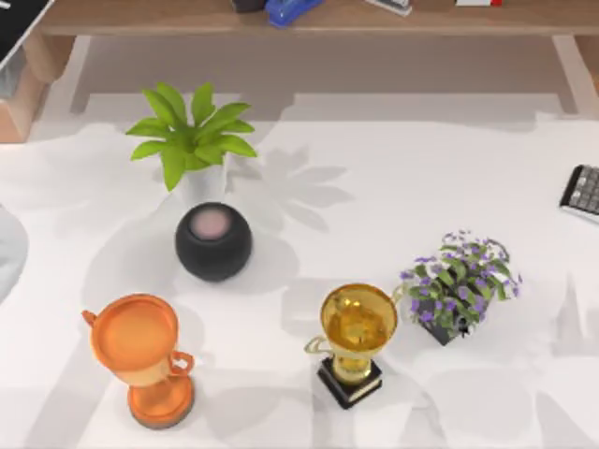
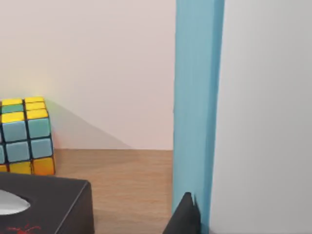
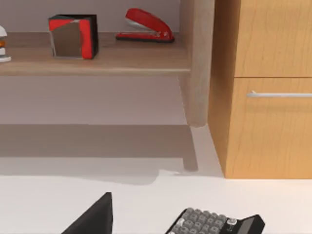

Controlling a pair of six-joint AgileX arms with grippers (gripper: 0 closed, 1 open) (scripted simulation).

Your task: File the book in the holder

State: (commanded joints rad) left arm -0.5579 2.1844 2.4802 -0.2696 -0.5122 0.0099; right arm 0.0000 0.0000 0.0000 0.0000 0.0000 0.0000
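The left pincer [image 2: 185, 218] appears as a dark sliver at the edge of the left wrist view, close against an upright blue panel [image 2: 195, 97]; I cannot tell whether it is released or clenched. Past it, a colour cube [image 2: 25, 136] and a black tissue box [image 2: 46, 204] sit on a wooden shelf [image 2: 126, 185].

The right pincer [image 3: 93, 218] is a dark wedge low in the right wrist view, over the white surface [image 3: 146, 204] and near a calculator [image 3: 214, 224]; its state cannot be told either. Beyond stand a wooden cabinet [image 3: 273, 126], and a shelf carrying a red stapler [image 3: 146, 27] and a red and black box [image 3: 73, 36].

From above, the book [image 1: 17, 23] is at the far left corner, its cover pale and its spine blue. It is right at the holder [image 1: 23, 94], whose tan sides stand just beneath it; whether it sits inside cannot be made out.

On the surface stand a green plant [image 1: 192, 140], a black round speaker [image 1: 213, 241] just in front of it, an orange trophy [image 1: 145, 355], a gold trophy [image 1: 356, 337] and a pot of purple flowers [image 1: 459, 285].
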